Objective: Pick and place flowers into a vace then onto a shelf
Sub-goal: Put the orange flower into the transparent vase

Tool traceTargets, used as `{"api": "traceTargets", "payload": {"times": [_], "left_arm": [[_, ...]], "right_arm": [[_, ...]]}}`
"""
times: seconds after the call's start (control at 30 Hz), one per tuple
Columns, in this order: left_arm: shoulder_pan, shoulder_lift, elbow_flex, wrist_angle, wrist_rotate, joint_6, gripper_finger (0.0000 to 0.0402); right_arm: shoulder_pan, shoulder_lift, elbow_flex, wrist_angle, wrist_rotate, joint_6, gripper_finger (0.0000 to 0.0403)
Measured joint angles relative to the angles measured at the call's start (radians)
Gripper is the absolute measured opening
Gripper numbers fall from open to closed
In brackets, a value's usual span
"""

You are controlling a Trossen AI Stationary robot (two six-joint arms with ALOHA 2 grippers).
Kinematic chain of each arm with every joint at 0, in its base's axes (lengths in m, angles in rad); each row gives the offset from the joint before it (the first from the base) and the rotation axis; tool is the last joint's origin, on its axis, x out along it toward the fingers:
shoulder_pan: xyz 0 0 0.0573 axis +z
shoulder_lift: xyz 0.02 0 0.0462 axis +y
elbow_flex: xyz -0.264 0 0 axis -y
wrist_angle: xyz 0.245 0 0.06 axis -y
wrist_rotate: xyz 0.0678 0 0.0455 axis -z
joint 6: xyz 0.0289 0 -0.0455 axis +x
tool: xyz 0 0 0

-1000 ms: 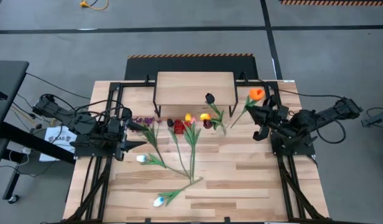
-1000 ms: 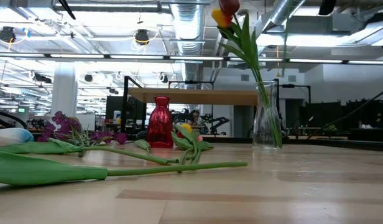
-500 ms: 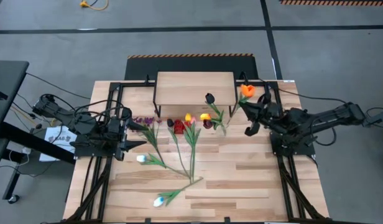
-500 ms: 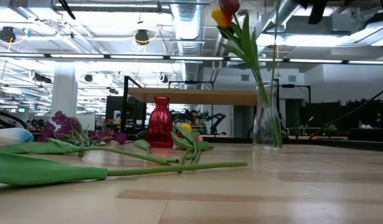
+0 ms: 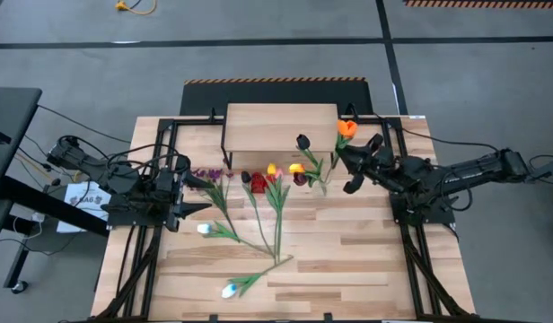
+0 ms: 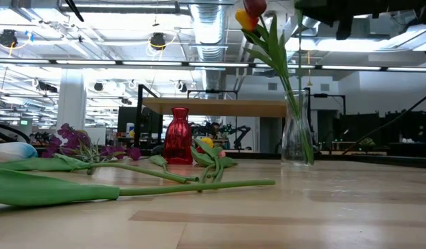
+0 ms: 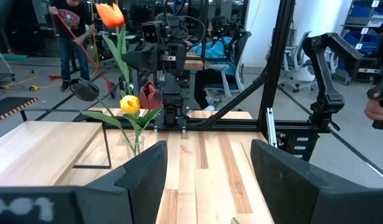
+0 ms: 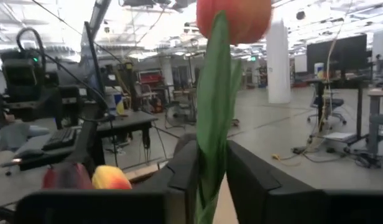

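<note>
Pinching the orange tulip (image 8: 232, 18) by its stem, the right gripper (image 5: 351, 172) hangs above the glass vase (image 6: 297, 128) near the shelf (image 5: 281, 126). Letting go off-centre could tip it onto the desk (image 5: 348, 260). The left gripper (image 5: 188, 208) waits spread apart.

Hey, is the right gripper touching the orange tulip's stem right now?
Touching. In the right wrist view the orange tulip has its green stem wedged between the right gripper's two dark fingers, pressed against both.

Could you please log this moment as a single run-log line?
right pincer: orange tulip between fingers, above glass vase | left pincer: open, idle at left | shelf: bare
</note>
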Motion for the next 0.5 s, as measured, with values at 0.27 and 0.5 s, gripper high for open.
{"api": "traceTargets", "payload": {"times": [0.27,0.5], "left_arm": [[0.0,0.0,0.0,0.0,0.0,-0.007,0.0222],[0.0,0.0,0.0,0.0,0.0,-0.007,0.0222]], "right_arm": [[0.001,-0.054,0.0,-0.203,0.042,0.111,0.015],[0.001,-0.086,0.0,-0.421,0.044,0.215,0.019]]}}
